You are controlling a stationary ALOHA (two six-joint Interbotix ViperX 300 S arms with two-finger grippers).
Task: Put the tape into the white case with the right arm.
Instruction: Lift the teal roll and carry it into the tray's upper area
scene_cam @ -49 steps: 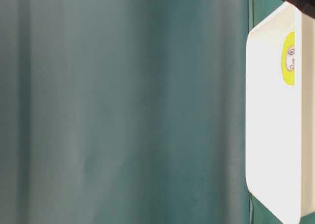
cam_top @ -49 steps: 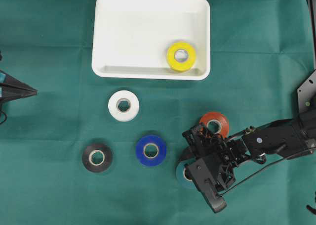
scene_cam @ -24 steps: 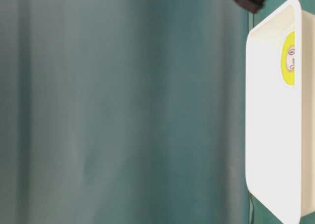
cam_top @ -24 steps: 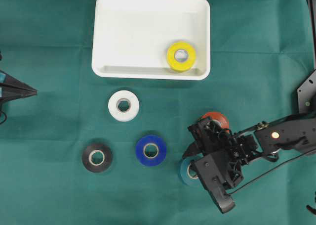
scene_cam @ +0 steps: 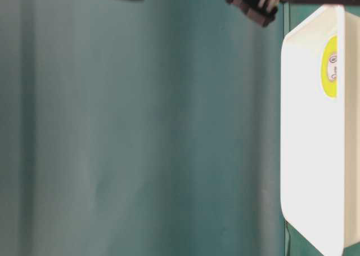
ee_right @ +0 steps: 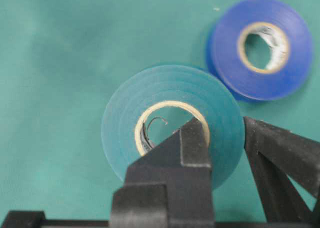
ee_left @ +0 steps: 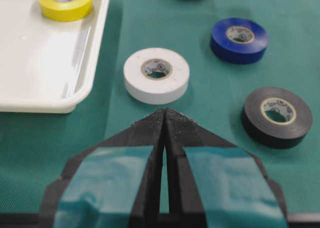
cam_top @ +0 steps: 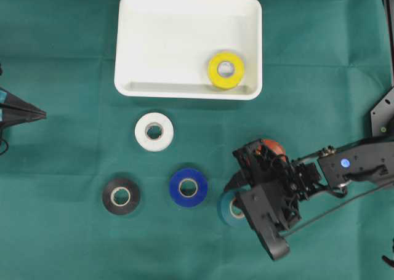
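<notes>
Now that the right hand [ee_right: 220, 138] has pinched the teal tape [ee_right: 172, 123] and lifted it since a moment ago, carrying it to the white case [cam_top: 188, 43] comes next. The left hand [ee_left: 164, 119] stays closed.

white case [cam_top: 184, 21]: glossy smooth plastic | table cloth [cam_top: 61, 157]: matt green fabric | teal tape [ee_right: 150, 107]: smooth, translucent

A creased green cloth [cam_top: 74, 243] covers the whole tabletop under even, soft light.
</notes>
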